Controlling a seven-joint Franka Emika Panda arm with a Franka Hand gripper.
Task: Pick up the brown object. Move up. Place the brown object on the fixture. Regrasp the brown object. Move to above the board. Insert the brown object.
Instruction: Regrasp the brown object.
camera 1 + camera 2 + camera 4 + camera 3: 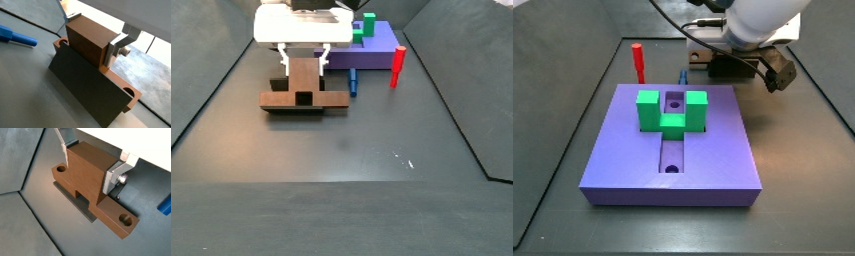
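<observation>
My gripper (pixel 90 159) is down over the brown object (pixel 90 185), with my two silver fingers (pixel 119 174) set on either side of its blocky head. In both wrist views the plates sit flush against the head's side faces, so I judge I am closed on it, holding by the head rather than by the bar.

The brown object (pixel 93 47) reads as an inverted T: a tall square-edged head rising from the middle of a long flat bar with a round hole near each end. It looks like a rigid printed or moulded piece, light for its bulk, with smooth matte faces that could slip under thin pads. The head is the sensible place to hold: its two broad parallel faces give my pads the most contact, and gripping near the middle keeps the long bar from swinging. The thin bar ends would be a poor grip.

Under it, in a wrist view, a dark flat plate (pixel 83 87) lies against the bar; I take it to be part of the fixture, though I cannot tell how the piece is seated on it.

In a side view the piece (pixel 305 90) sits on the black fixture, left of and nearer than the purple board (pixel 372 52). The red peg (pixel 397 66) stands in front of the board, near its right corner, and a blue peg (pixel 17 36) lies close by.
</observation>
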